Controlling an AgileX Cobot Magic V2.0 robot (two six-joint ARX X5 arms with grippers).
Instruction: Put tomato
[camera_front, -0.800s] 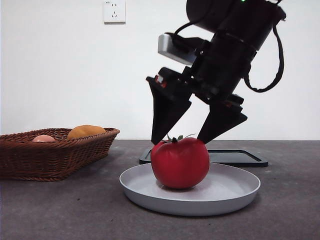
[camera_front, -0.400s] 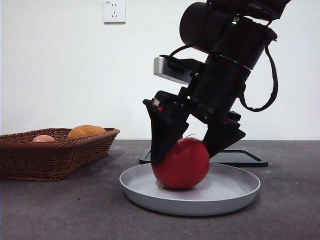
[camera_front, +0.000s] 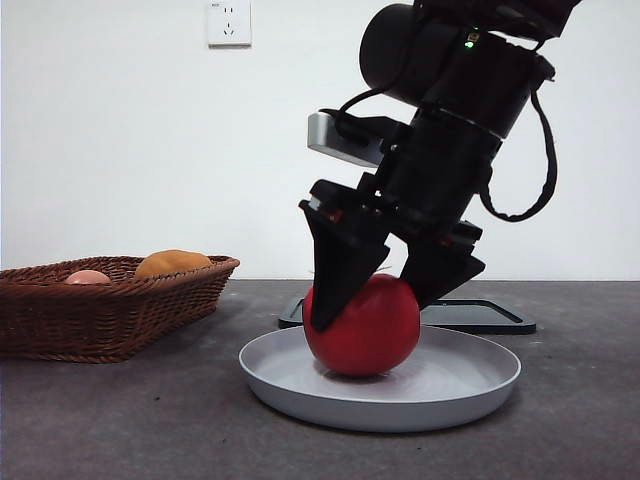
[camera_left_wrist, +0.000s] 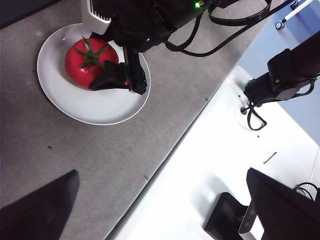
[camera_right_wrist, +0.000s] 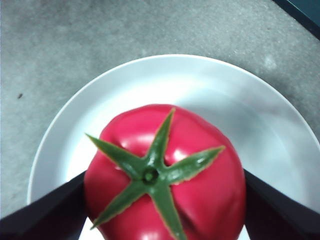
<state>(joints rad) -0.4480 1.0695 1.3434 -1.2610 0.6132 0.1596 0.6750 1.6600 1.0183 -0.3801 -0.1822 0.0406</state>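
**Desk:** What's the front camera giving you?

**Me:** The right gripper (camera_front: 375, 305) comes down from above, one black jaw against each flank of the tomato (camera_front: 365, 328). The tomato sits in the grey plate (camera_front: 470, 385), which lies toward the near edge of the desk (camera_front: 150, 420). Only this view shows the wicker basket (camera_front: 110, 310) over by the left edge, with an orange-yellow fruit (camera_front: 172, 263) and a pale pink fruit (camera_front: 88, 277) in it, and a flat black tray (camera_front: 490, 316) behind the plate. There's a wall socket (camera_front: 228, 22) up on the wall; its marking is too small to read.

**Desk:** Left wrist?

**Me:** It looks down from well away. I see the plate (camera_left_wrist: 100, 107), the tomato (camera_left_wrist: 90, 62) with its green stem up, and the right gripper (camera_left_wrist: 117, 75) over it. The left gripper (camera_left_wrist: 165, 210) is spread wide and holds nothing; its jaws show at the two lower corners. This view alone shows the desk edge (camera_left_wrist: 170, 145) with a white surface beyond, and dark gear on that surface.

**Desk:** Right wrist?

**Me:** Close up: the tomato (camera_right_wrist: 165, 175) fills the gap between my jaws, its star-shaped stem (camera_right_wrist: 152, 175) facing the camera, white plate rim (camera_right_wrist: 55, 135) around it. Jaw tips meet its skin on both sides, so I'm clamped on it. No readable writing anywhere.
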